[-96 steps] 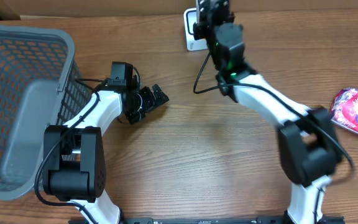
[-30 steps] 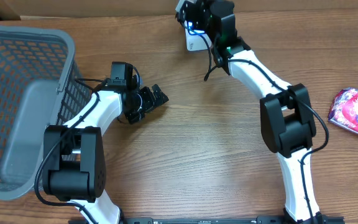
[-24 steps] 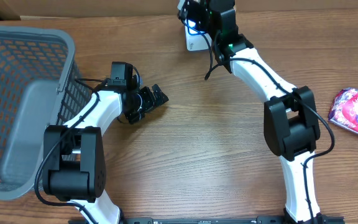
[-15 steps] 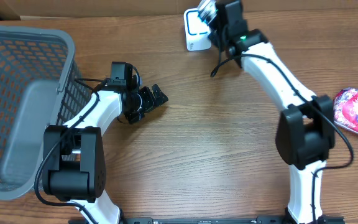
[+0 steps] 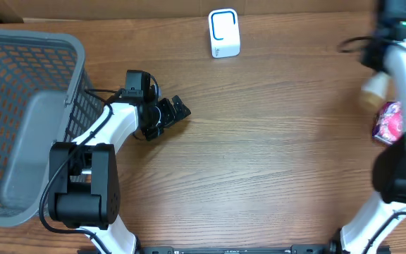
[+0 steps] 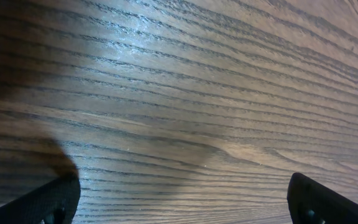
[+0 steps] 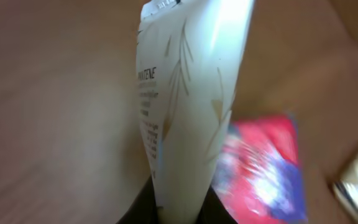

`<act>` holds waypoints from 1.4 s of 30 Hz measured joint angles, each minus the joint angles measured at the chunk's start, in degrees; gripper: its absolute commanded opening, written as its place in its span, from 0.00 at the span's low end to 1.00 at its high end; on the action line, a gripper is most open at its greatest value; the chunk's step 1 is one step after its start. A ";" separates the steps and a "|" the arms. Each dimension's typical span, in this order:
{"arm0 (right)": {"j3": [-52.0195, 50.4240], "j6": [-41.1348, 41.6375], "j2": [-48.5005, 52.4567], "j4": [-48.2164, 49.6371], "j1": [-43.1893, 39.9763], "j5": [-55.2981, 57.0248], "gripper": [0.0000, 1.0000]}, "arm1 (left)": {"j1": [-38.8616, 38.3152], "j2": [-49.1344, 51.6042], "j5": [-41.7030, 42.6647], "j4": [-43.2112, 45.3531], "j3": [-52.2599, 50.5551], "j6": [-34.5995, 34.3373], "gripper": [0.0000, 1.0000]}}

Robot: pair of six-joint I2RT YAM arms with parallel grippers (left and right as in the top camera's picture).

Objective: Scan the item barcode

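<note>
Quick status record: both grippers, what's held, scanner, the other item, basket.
left gripper: open, holding nothing, low over the table
right gripper: shut on cream tube, far right side
scanner: white, back centre, apart from the tube
red packet: on the table, right edge, beneath the arm
basket: grey, left side

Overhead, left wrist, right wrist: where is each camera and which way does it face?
Overhead: above the table, facing down; both arms.
Left wrist: faces the table; fingertips of the open left claw.
Right wrist: faces along the right claw, shut on the white tube.
Overhead and right wrist share the tube and red packet.
</note>
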 measured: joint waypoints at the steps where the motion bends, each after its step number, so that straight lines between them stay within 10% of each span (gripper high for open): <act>1: -0.55 1.18 0.22 -0.57 -3.76 -1.01 0.04 | 0.00 0.00 0.00 0.00 0.00 0.00 1.00; 5: -3.19 4.15 0.85 0.44 -18.27 -6.62 0.11 | 0.00 0.00 0.00 0.00 0.00 0.00 1.00; 6: -3.85 4.68 1.09 0.68 -22.32 -9.01 0.31 | 0.00 0.00 0.00 0.00 0.00 0.00 1.00; 7: -4.17 5.18 1.33 0.61 -25.55 -11.28 0.90 | 0.00 0.00 0.00 0.00 0.00 0.00 1.00; 8: -4.44 5.31 1.49 0.55 -28.48 -13.64 1.00 | 0.00 0.00 -0.02 0.04 0.00 0.00 1.00; 21: 8.96 2.32 1.40 1.36 -39.85 -55.43 1.00 | 1.53 -3.61 -11.80 2.23 14.51 14.58 1.00; 30: 46.18 5.49 -8.20 10.40 -36.46 -59.43 1.00 | -1.25 -29.20 -37.07 -6.01 46.99 36.48 1.00; 42: 60.59 20.83 -22.62 29.73 -30.49 -61.31 1.00 | -1.51 -45.11 -50.60 -7.78 46.66 53.77 1.00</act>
